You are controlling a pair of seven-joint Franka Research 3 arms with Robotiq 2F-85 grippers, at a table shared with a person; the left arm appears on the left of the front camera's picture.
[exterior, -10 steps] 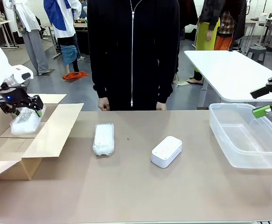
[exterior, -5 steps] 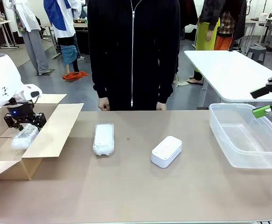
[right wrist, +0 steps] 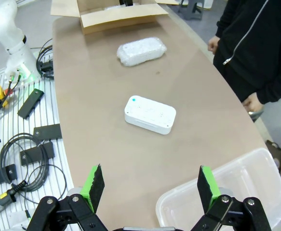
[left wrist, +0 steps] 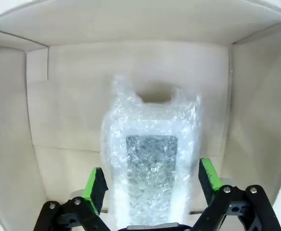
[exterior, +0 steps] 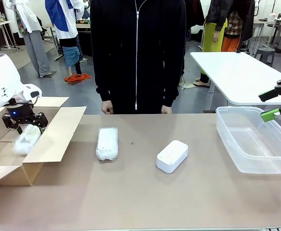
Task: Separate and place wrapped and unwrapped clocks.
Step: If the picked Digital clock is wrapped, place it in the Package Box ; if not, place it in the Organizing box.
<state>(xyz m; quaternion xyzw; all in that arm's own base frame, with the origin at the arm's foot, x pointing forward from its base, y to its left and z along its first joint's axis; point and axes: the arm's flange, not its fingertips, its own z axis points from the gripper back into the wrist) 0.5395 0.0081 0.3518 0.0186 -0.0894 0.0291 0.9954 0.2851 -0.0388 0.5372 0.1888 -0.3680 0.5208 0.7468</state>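
Inside the box (exterior: 58, 130) at table left, a wrapped clock (exterior: 27, 137) lies on the cardboard floor. The left end effector (exterior: 27, 126) hangs right over it. In the left wrist view its fingers (left wrist: 94, 185) stand spread, one on each side of the bundle (left wrist: 150, 159), pads just beside the wrap and not pinching as far as I can tell. That reads as a drop-off, so the box looks like the home for wrapped ones. The clock's long axis runs away from the wrist camera, crosswise to the line between the fingers, with a greyish face showing up through the wrap. Whether it lies flat or leans on the box wall (left wrist: 130, 72) I can't tell.

Second wrapped clock (exterior: 107, 143) sits on the table (exterior: 140, 192) left of centre, long axis pointing across to the person, flat. Bare clock (exterior: 172, 156) sits right of it, well apart, dotted face up, long axis skewed from near-left to far-right. Both are loose and spaced, so either is easy to grab from above.

Right end effector (exterior: 270, 105) hovers by the far right end of the clear bin (exterior: 236, 109), fingers spread, nothing between them. It is probably parked for the bare clock, which the bin likely takes. The person's hands (exterior: 106, 108) hang at the far edge, off the things.
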